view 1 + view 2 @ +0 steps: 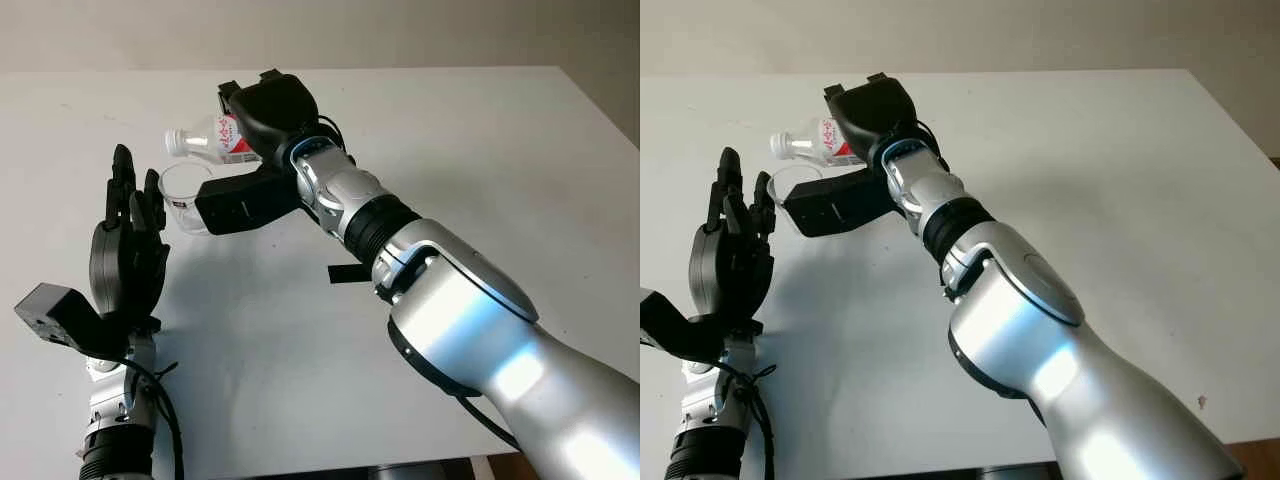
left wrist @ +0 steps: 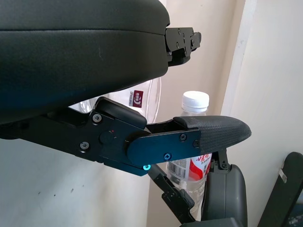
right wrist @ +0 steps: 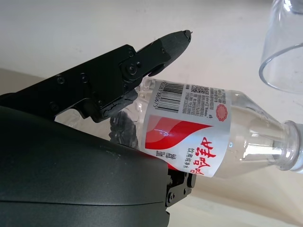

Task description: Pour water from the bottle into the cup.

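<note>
Bottle (image 1: 215,137) near-horizontal, neck toward cup (image 1: 185,196), gripped by right hand (image 1: 268,120); left hand (image 1: 128,255) open.

Clear bottle (image 1: 212,139) with red-white label, clear cup (image 1: 185,193).

Glossy silver shells on the right arm (image 1: 470,330), ringed by a ribbed black collar and a blue-lit joint near the wrist. Matte black right hand (image 1: 262,120) with a boxy camera block below. Black left hand (image 1: 128,250), textured fingertips (image 2: 222,130), small screws, looped black cables at the silver wrist
</note>
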Controlling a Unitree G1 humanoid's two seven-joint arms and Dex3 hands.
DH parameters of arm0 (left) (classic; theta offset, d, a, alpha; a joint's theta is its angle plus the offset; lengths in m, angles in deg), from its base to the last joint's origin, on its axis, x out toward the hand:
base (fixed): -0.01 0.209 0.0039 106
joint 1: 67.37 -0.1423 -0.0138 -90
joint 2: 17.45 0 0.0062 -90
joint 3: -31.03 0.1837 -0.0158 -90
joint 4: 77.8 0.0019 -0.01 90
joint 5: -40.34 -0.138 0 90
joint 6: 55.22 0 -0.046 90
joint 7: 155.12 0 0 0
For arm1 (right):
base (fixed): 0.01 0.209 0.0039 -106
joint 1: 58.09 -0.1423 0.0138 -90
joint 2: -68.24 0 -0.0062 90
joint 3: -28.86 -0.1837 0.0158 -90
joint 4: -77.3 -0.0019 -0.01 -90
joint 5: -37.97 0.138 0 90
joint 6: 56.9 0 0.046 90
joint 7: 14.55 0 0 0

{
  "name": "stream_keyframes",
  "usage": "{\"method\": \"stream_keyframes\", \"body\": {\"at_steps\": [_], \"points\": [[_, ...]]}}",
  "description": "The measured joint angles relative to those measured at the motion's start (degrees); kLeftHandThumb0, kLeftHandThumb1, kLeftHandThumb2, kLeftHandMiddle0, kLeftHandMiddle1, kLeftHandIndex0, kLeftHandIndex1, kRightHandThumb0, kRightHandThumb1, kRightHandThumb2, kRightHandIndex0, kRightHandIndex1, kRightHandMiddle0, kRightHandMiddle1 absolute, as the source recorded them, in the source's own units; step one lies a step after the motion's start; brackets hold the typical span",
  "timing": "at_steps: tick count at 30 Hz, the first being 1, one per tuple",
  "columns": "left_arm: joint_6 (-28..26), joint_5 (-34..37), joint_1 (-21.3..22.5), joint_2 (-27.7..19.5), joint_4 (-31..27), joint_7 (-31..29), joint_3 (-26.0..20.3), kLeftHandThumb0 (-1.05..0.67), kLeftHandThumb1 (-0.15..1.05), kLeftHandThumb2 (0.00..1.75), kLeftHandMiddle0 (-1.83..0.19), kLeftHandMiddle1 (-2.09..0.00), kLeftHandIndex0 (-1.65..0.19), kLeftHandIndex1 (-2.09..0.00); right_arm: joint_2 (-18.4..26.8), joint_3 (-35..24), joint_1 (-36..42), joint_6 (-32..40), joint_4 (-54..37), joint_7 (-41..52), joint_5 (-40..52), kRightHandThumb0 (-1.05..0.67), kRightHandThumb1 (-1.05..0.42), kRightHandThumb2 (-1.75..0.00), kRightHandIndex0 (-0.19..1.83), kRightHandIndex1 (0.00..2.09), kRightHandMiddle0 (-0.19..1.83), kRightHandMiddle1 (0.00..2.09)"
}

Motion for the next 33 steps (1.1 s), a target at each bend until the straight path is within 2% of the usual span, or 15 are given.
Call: {"method": "stream_keyframes", "body": {"at_steps": [4, 8, 11, 12, 15, 18, 20, 23, 31, 33], "points": [[0.0, 0.0, -0.1, 0.0, -0.1, 0.0, 0.0, -0.86, 1.05, 0.58, 0.04, 0.0, 0.08, 0.0, 0.7, 1.9, 0.0, -0.8, 0.0, -0.4, -2.0, -0.32, -0.98, -0.06, 0.33, 2.09, 0.14, 1.31], [0.0, 0.0, -0.1, 0.1, -0.2, 0.0, 0.0, -0.87, 1.05, 0.56, 0.04, 0.0, 0.07, 0.0, 1.4, 4.9, 0.0, -0.8, 0.4, -1.1, -5.1, -0.37, -0.95, -0.05, 0.51, 2.09, 0.25, 1.13], [0.0, 0.0, -0.1, 0.1, -0.2, -0.1, 0.0, -0.86, 1.05, 0.57, 0.04, 0.0, 0.07, 0.0, 2.1, 5.7, 0.0, -0.9, 0.4, -2.1, -5.8, -0.36, -0.95, -0.05, 0.57, 2.09, 0.3, 1.11], [0.0, 0.0, -0.1, 0.1, -0.2, -0.2, 0.0, -0.86, 1.05, 0.57, 0.04, 0.0, 0.07, 0.0, 2.3, 5.8, 0.0, -1.0, 0.4, -2.4, -5.9, -0.35, -0.95, -0.05, 0.56, 2.09, 0.3, 1.11], [0.0, 0.1, -0.1, 0.1, -0.1, -0.3, 0.0, -0.86, 1.05, 0.57, 0.05, 0.0, 0.08, 0.0, 3.0, 5.8, 0.0, -1.8, 0.4, -2.9, -5.9, -0.33, -0.94, -0.05, 0.4, 2.09, 0.34, 0.93], [0.0, 0.1, -0.1, 0.1, -0.1, -0.3, 0.0, -0.86, 1.05, 0.58, 0.06, 0.0, 0.09, 0.0, 3.5, 6.1, 0.0, -2.2, 0.4, -3.7, -6.1, -0.35, -0.95, -0.06, 0.4, 2.09, 0.33, 0.87], [0.0, 0.1, -0.1, 0.1, -0.1, -0.3, 0.0, -0.86, 1.05, 0.58, 0.05, 0.0, 0.08, 0.0, 3.7, 6.4, 0.0, -2.3, 0.4, -3.7, -6.4, -0.37, -0.96, -0.06, 0.47, 2.09, 0.34, 0.97], [0.0, 0.1, -0.1, 0.1, -0.1, -0.3, 0.0, -0.87, 1.05, 0.57, 0.05, 0.0, 0.07, 0.0, 3.9, 6.8, 0.0, -2.3, 0.4, -3.5, -6.8, -0.38, -0.95, -0.05, 0.45, 2.09, 0.33, 1.02], [0.1, 0.0, -0.1, 0.1, -0.2, -0.3, 0.0, -0.86, 1.05, 0.58, 0.06, 0.0, 0.08, 0.0, 4.1, 6.8, 0.0, -2.6, 0.4, -3.5, -6.7, -0.37, -0.95, -0.05, 0.42, 2.09, 0.29, 1.02], [0.1, 0.0, -0.1, 0.1, -0.2, -0.3, 0.0, -0.87, 1.05, 0.58, 0.05, 0.0, 0.08, 0.0, 4.1, 6.9, 0.0, -2.8, 0.4, -3.5, -6.7, -0.36, -0.95, -0.05, 0.43, 2.09, 0.3, 0.92]]}}
